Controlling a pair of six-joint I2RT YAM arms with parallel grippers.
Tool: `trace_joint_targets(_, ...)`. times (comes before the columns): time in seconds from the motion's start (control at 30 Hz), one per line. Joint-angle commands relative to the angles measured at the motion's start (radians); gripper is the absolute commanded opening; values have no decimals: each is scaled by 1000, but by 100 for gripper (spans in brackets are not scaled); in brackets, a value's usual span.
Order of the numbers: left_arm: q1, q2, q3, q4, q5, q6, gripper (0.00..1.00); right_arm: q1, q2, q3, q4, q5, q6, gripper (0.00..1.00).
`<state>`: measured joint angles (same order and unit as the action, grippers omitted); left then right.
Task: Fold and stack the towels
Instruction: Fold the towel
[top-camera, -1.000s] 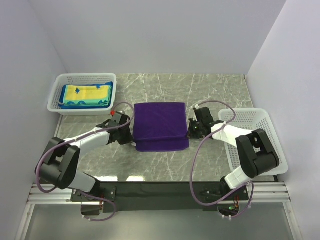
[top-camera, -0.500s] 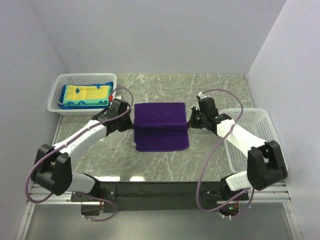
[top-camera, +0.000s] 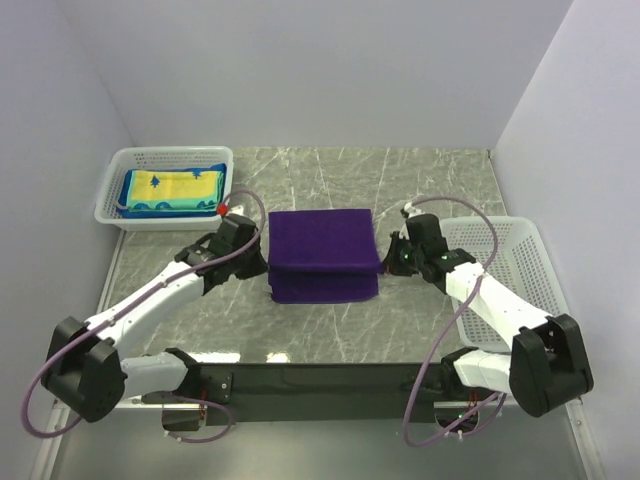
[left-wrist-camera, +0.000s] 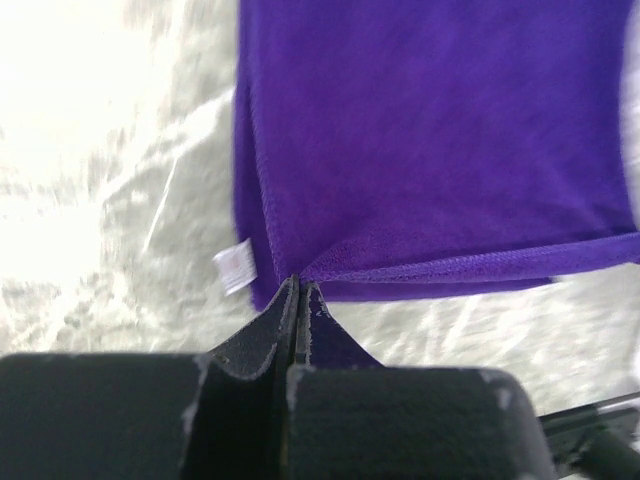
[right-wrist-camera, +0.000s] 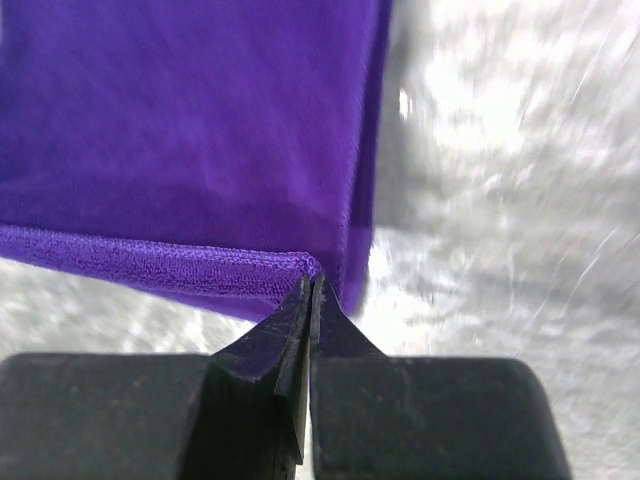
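Observation:
A purple towel (top-camera: 322, 248) lies folded on the marble table (top-camera: 430, 180) between the two arms. My left gripper (top-camera: 264, 264) is shut on the left corner of its upper layer, and my right gripper (top-camera: 384, 264) is shut on the right corner. In the left wrist view the left gripper (left-wrist-camera: 297, 283) pinches the hemmed corner of the towel (left-wrist-camera: 430, 130), beside a white label (left-wrist-camera: 233, 268). In the right wrist view the right gripper (right-wrist-camera: 312, 278) pinches the towel's (right-wrist-camera: 180, 130) other corner. The held layer hangs slightly above the lower layer. More folded towels, a yellow one with a blue border (top-camera: 175, 183) on top, lie in the left basket.
A white mesh basket (top-camera: 112, 205) holding the folded towels stands at the back left. Another white mesh basket (top-camera: 520, 250) stands at the right, beside the right arm. Pale walls close in the table on three sides.
Both grippers swung toward the back and have come forward again. The held upper layer of the purple towel now reaches further over the lower layer than half a second ago.

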<state>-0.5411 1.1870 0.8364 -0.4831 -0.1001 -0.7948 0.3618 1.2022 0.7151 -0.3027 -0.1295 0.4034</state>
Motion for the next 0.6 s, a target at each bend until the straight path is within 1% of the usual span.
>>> trace_joint_targets(0.0, -6, 45, -77, 23, -33, -23, 1, -6, 39, -66, 34, 2, 8, 0)
trace_joint_targets(0.13, -14, 117, -141, 77, -38, -40, 1, -6, 114, -97, 89, -15, 23, 0)
trace_joint_targets(0.3, -42, 177, -160, 103, -55, -57, 1, -6, 175, -111, 112, -36, 35, 0)
trace_joint_targets(0.57, -65, 191, -165, 97, -90, -72, 1, -6, 145, -109, 85, -47, 25, 0)
